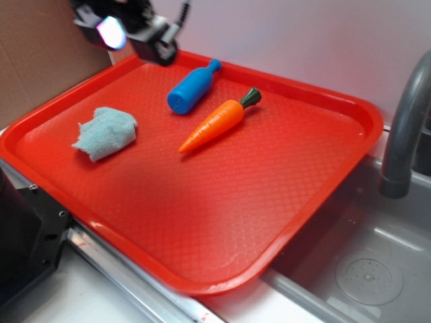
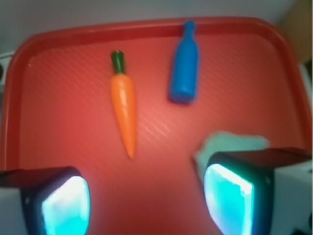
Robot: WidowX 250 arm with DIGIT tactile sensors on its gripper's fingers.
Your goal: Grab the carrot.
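The orange carrot [image 1: 217,124] with a dark green stem lies on the red tray [image 1: 222,222], tip pointing toward the tray's front left. In the wrist view the carrot [image 2: 123,105] lies lengthwise ahead of my gripper [image 2: 146,200], stem away from me. My gripper [image 1: 128,30] hangs high above the tray's back left corner, well away from the carrot. Its two glowing cyan pads [image 2: 66,205] stand wide apart with only bare tray between them, so it is open and holds nothing.
A blue toy bottle [image 1: 192,87] lies just behind the carrot. A crumpled light blue cloth [image 1: 105,132] sits on the tray's left side, partly under my right finger in the wrist view. A grey faucet [image 1: 405,128] and sink [image 1: 363,269] lie to the right.
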